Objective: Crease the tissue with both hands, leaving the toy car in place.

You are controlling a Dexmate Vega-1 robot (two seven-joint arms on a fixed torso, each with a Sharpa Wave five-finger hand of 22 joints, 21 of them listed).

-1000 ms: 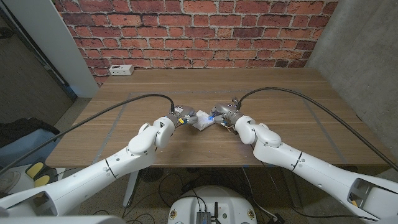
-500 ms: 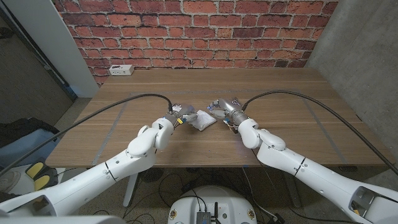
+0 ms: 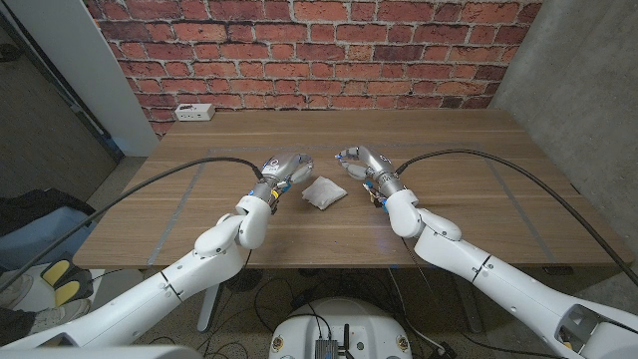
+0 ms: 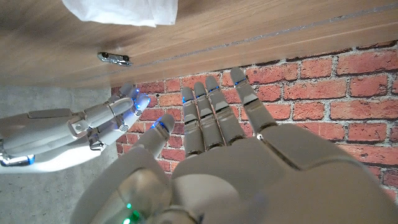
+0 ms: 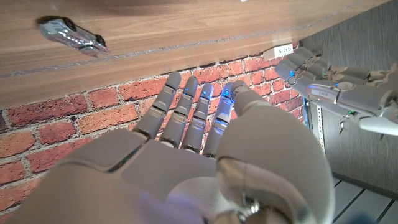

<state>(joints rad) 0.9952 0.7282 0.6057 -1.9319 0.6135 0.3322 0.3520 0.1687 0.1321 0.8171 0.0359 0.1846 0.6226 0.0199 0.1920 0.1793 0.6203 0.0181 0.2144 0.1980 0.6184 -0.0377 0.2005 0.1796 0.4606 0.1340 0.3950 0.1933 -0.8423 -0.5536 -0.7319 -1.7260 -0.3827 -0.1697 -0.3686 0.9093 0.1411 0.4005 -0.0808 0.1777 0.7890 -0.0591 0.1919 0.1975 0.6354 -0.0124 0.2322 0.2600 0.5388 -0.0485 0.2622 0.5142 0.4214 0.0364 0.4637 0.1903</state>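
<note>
Both hands are seen above the wooden table (image 3: 449, 150), raised from its surface, and nothing is held in either of them. On the left side of the head view, the left hand (image 3: 282, 167) is placed just beside the tissue (image 3: 324, 193), with its fingers (image 4: 208, 118) stretched out and slightly apart, as is shown plainly in the left wrist view. On the other side of the tissue, the right hand (image 3: 359, 162) is held in the same manner, and its fingers (image 5: 186, 115) are extended and spread a little in the right wrist view. The two hands are turned toward each other, and a gap is left between them. No contact between either hand and the tissue is seen. The tissue is found on the table between the two hands, a little nearer to the robot than their fingertips; it is white, folded into a small, crumpled packet, and it lies flat on the wood. A small silver toy car (image 5: 71, 35) is seen on the table in the right wrist view, and it is also visible in the left wrist view, well apart from the tissue. A white power strip (image 3: 194, 112) is placed at the far left corner of the table, near the brick wall (image 3: 319, 50).
</note>
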